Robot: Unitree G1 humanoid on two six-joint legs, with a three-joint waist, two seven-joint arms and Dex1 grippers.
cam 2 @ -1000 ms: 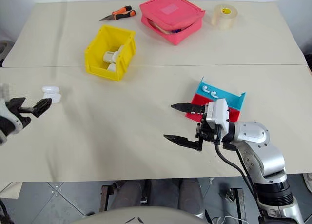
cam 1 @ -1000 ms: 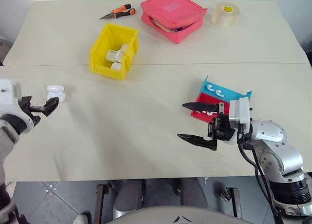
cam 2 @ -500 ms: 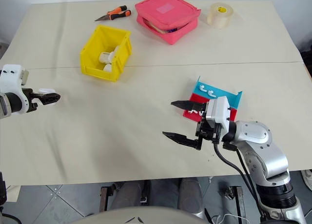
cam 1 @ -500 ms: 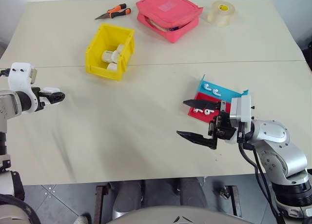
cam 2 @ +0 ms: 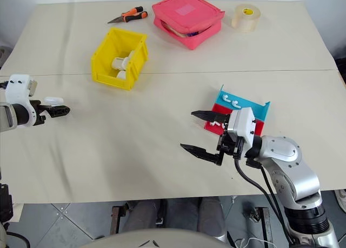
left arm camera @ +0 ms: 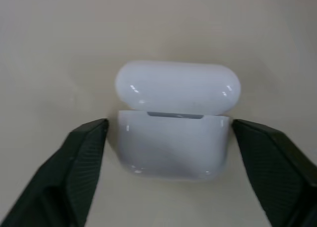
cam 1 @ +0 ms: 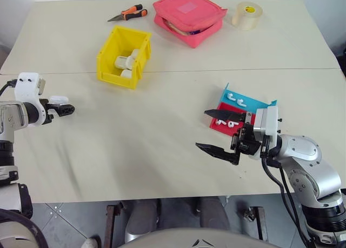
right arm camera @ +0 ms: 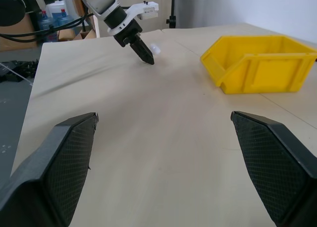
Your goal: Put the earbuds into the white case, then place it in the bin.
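- Now, your left claw [cam 1: 64, 108] is open but narrowed. Its fingers [left arm camera: 84, 153] stand just beside either side of the case [left arm camera: 173, 143], with a sliver still showing on one side, so this is no firm pinch yet.
- The case sits on the table right between those tips, its lid ajar.
- This looks like the pick-up of the case, the first step.
- Next, you need to finish the squeeze across the lower body and keep off the lid, because the glossy shell may squirt out.
- Then you carry it towards the right claw [cam 1: 201, 129], which hangs wide open well off to that side.
- The earbuds [cam 1: 233, 99] lie in the tray [cam 1: 259, 104], just beyond the right claw.
- The bin [cam 1: 114, 78] is ahead of the left claw and inboard of it.
- A second ago the left claw was short of the case with its jaws wide. It has since come forward round the case and narrowed, while the right claw has kept its place.
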